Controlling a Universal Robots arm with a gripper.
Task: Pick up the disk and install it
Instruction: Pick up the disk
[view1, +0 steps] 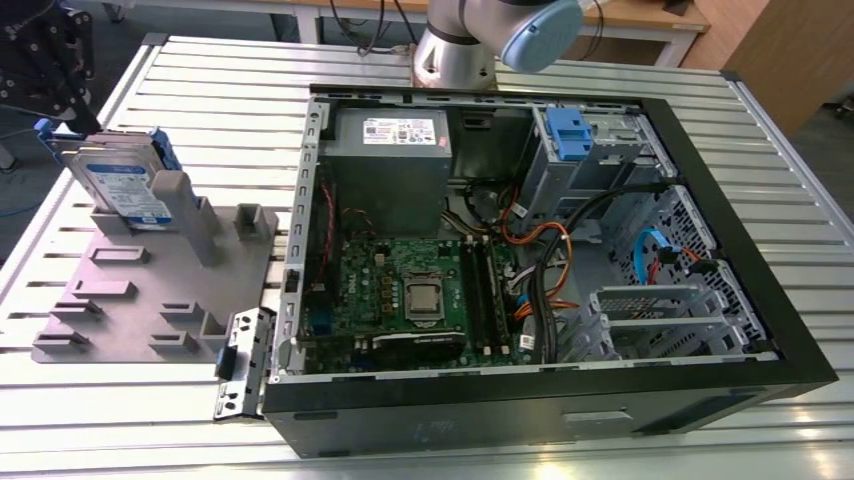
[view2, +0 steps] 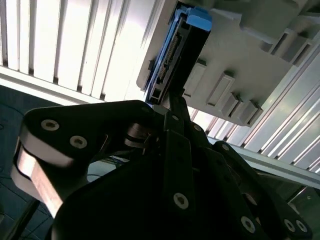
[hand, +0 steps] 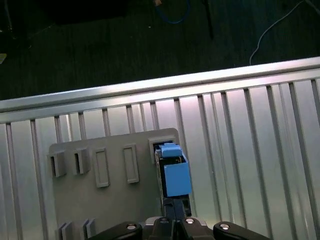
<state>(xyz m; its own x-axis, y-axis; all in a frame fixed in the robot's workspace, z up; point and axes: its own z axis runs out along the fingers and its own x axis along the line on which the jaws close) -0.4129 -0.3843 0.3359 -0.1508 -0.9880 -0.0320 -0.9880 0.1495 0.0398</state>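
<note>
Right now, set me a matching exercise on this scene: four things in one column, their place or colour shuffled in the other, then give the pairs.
1. disk
2. power supply
3. motherboard
4. gripper

a. green, lying flat inside the case
b. black, close by the disk at the exterior view's left
c. upright in the grey holder plate, outside the case
d. grey box with a white sticker, inside the case

Pairs: 1-c, 2-d, 3-a, 4-b.

The blue-framed disk (view1: 123, 185) stands on edge in the grey holder (view1: 134, 300), label showing.
</note>
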